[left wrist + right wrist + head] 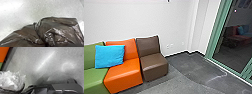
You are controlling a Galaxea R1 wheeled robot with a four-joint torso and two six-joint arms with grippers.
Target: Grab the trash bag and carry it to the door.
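Observation:
A dark, shiny trash bag (60, 28) shows large and close in the left wrist view. It is creased and bunched, with folds running together low in that picture. How my left gripper stands against the bag cannot be made out. In the right wrist view, crinkled pale plastic (11, 80) with a dark edge under it lies beside dark robot parts. Whether it belongs to the same bag, I cannot tell. No hold by my right gripper can be made out.
Joined green (92, 77), orange (124, 75) and brown (155, 66) seats line the white wall, with a blue cushion (110, 56) on them. A green-framed glass door or panel (234, 45) stands at the right. Grey floor (191, 72) lies between seats and glass.

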